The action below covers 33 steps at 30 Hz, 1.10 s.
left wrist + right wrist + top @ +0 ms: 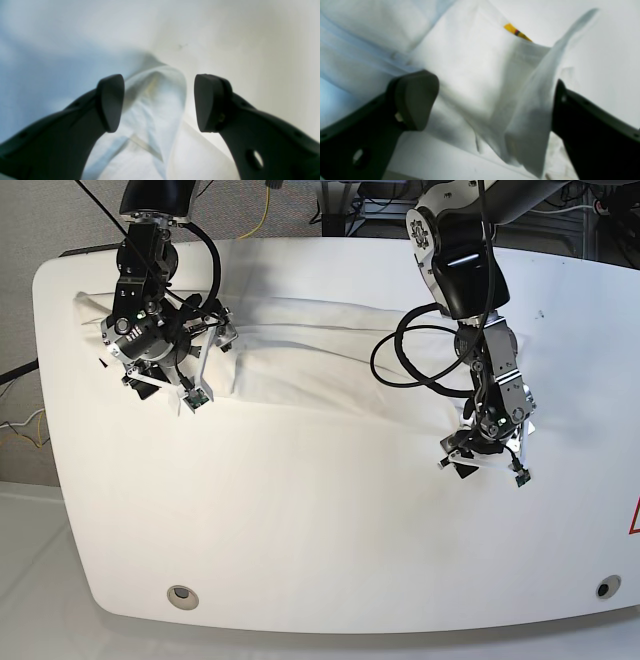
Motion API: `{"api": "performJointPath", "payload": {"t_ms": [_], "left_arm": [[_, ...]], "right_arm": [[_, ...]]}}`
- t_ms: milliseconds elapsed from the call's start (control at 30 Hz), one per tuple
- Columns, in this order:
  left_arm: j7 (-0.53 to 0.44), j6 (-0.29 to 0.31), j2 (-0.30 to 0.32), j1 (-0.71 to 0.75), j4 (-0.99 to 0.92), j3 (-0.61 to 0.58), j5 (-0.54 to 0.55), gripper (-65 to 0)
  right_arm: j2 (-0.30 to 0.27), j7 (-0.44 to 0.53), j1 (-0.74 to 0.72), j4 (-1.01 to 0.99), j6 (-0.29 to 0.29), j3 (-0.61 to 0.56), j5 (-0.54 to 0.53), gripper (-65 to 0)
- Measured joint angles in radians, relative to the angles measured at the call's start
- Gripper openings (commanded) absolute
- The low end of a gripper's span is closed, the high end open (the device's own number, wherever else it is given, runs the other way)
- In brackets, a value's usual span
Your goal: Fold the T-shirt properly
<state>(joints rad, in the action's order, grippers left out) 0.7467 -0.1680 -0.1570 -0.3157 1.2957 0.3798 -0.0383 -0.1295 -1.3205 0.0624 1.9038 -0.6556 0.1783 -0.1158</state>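
Observation:
The white T-shirt (320, 370) lies spread and wrinkled across the far half of the table, from the left arm's side to the right arm's. In the base view my right gripper (160, 385) points down at its left end and my left gripper (485, 465) at its right end. The left wrist view shows my left gripper (160, 102) open, with a raised ridge of the T-shirt (152, 125) between the fingers and touching neither. The right gripper (490, 105) is open wide around a hanging fold of the T-shirt (475, 62); a flap leans on its right finger (572, 117). A yellow-orange print (517, 32) peeks out.
The white table (300, 530) has a rounded front edge with a round hole near each front corner (181, 595) (601, 587). A red triangle mark (633, 520) sits at the right edge. Black cables (410, 360) loop from the arm over the cloth.

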Motion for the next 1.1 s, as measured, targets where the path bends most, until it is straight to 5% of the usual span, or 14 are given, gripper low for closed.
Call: {"api": "performJointPath", "payload": {"t_ms": [1100], "left_arm": [[-0.066,0.000,0.037,0.092,-0.003,-0.141,-0.008,-25.0]], "right_arm": [[0.002,0.000,0.000,0.000,0.000,0.001,0.000,-6.6]]}}
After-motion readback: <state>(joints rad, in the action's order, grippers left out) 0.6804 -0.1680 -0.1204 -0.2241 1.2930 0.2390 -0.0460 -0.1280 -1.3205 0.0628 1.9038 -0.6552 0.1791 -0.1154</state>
